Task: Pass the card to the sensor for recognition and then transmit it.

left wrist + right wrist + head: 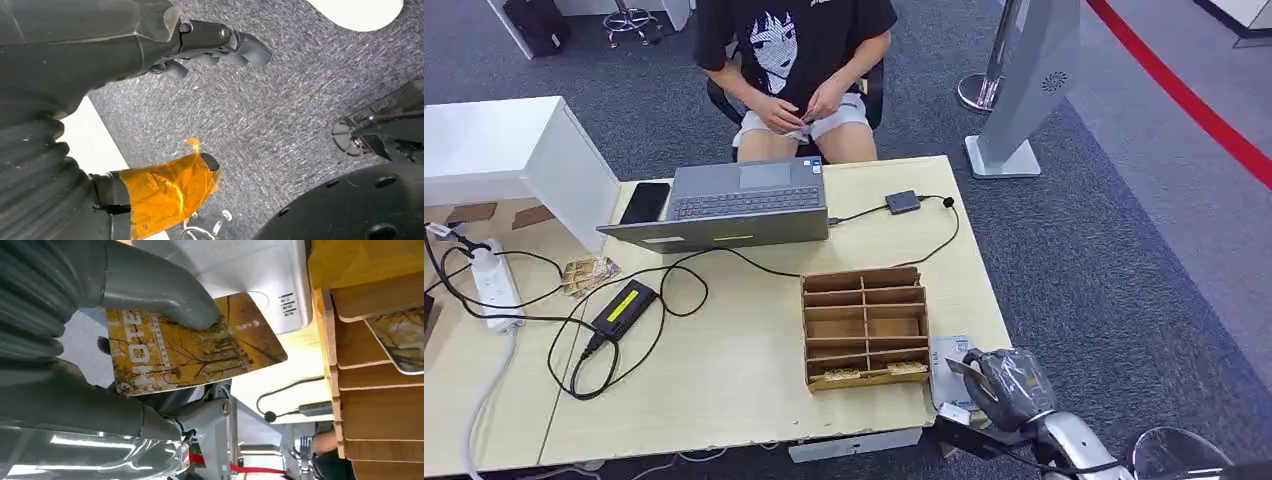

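While the right robot hand [125,365] pinches the card [195,347] just above the white sensor [250,280] at the table's [724,370] near right corner, beside the wooden rack [864,325], it should lower the card flat onto the sensor, with the left robot hand [165,100] hanging empty, fingers apart.

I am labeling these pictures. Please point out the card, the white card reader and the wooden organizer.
card [200,347]: right wrist view, middle of its printed face.
white card reader [250,275]: right wrist view, its flat top.
wooden organizer [865,326]: head view, a middle divider.
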Controlling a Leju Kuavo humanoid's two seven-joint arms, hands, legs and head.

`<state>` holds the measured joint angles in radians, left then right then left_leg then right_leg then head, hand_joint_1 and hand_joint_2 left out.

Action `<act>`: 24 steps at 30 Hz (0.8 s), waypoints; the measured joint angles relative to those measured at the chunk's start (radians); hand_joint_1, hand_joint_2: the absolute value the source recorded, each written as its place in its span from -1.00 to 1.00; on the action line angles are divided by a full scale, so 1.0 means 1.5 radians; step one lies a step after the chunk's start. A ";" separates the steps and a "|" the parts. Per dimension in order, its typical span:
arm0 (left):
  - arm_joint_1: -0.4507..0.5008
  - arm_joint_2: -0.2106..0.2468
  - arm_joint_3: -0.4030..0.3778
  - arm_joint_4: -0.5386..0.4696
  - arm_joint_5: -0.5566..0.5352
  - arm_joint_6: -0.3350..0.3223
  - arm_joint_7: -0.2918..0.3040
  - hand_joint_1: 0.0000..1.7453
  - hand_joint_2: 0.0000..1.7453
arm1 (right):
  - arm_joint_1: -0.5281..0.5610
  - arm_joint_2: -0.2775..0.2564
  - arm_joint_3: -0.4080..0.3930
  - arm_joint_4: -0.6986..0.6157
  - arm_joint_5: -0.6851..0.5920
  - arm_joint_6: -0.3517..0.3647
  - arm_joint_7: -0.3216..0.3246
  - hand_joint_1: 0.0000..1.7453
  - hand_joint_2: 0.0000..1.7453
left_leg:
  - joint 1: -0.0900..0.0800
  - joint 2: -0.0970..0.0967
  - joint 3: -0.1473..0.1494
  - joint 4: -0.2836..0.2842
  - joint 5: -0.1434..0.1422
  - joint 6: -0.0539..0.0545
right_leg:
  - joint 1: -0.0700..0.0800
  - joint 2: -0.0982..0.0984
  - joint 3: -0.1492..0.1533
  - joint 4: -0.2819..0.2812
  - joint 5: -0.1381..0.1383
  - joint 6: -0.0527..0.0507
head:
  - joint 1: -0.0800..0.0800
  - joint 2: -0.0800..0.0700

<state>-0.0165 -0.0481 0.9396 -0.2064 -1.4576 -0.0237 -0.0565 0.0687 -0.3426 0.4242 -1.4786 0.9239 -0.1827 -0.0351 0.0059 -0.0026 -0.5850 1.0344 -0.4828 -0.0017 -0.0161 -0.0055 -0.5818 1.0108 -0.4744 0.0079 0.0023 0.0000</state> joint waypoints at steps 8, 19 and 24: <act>0.000 0.000 0.000 0.000 -0.002 0.000 0.000 -1.00 1.00 | 0.003 0.000 -0.003 -0.005 0.008 -0.028 0.002 0.98 1.00 | 0.000 0.000 0.000 0.000 0.000 0.000 | 0.000 0.000 0.000 0.000 0.000 0.000 | 0.000 0.000; -0.001 0.000 0.000 0.000 -0.016 -0.001 0.001 -1.00 1.00 | -0.029 0.000 -0.052 -0.077 0.054 -0.052 -0.013 0.96 1.00 | 0.000 0.001 0.000 0.000 0.000 0.000 | 0.000 0.001 0.000 0.000 0.000 0.000 | 0.000 0.000; -0.005 0.001 -0.003 0.000 -0.034 -0.009 0.002 -1.00 1.00 | -0.145 0.010 -0.027 -0.051 0.042 0.017 -0.017 1.00 1.00 | 0.000 0.003 0.000 0.000 0.002 -0.001 | 0.000 0.004 0.000 0.001 0.002 -0.001 | 0.000 0.000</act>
<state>-0.0242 -0.0462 0.9358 -0.2064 -1.5083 -0.0374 -0.0542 -0.1492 -0.3273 0.3844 -1.5550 0.9862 -0.1570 -0.0599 0.0059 0.0025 -0.5846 1.0342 -0.4805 -0.0028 -0.0161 -0.0001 -0.5818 1.0116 -0.4714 0.0068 0.0023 0.0000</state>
